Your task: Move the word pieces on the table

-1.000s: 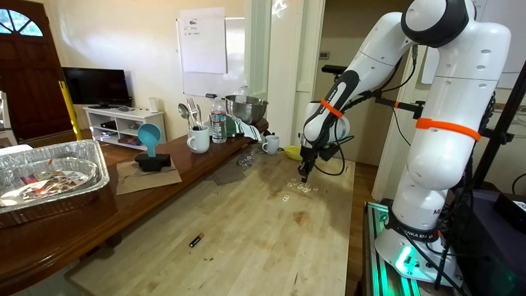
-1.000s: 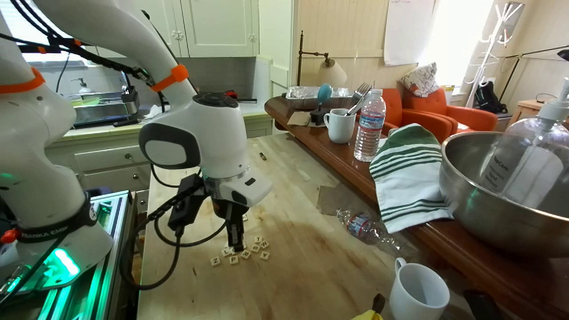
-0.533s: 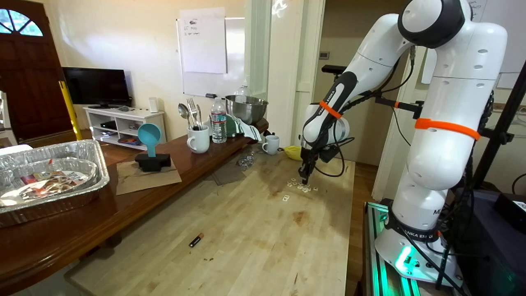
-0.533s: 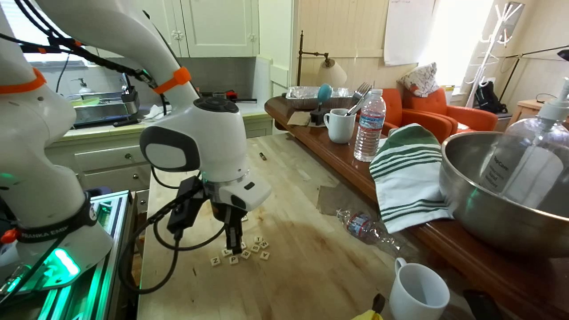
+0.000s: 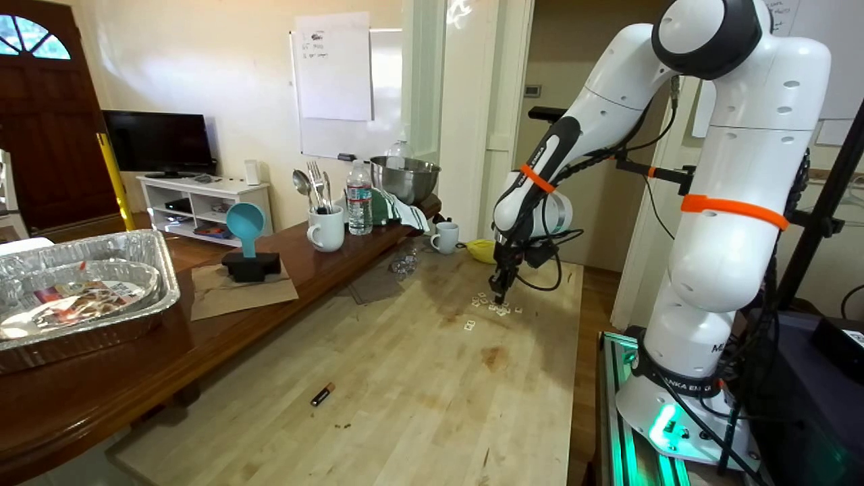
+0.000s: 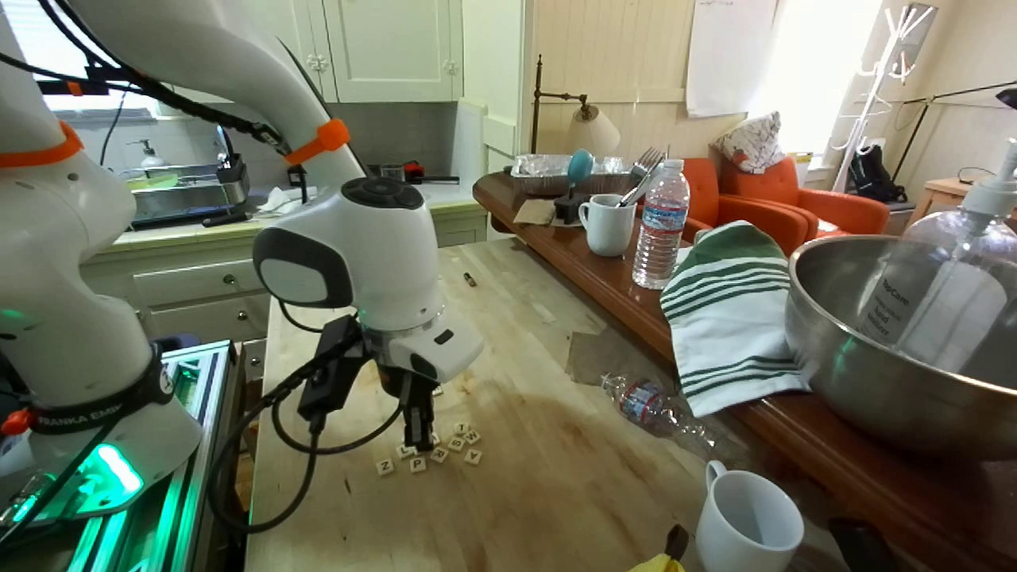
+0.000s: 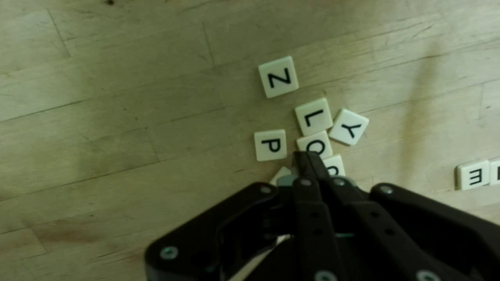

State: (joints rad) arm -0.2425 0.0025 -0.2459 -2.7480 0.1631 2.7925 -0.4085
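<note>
Slightly shifted since a second ago, the arm (image 6: 214, 63) reaches over the table (image 7: 97, 136). Left to right, wrist view: P piece (image 7: 270, 145), Z piece (image 7: 278, 77), clenched claw (image 7: 308, 156), L piece (image 7: 313, 117), Y piece (image 7: 349, 127), and, well apart, E piece (image 7: 473, 175).
</note>
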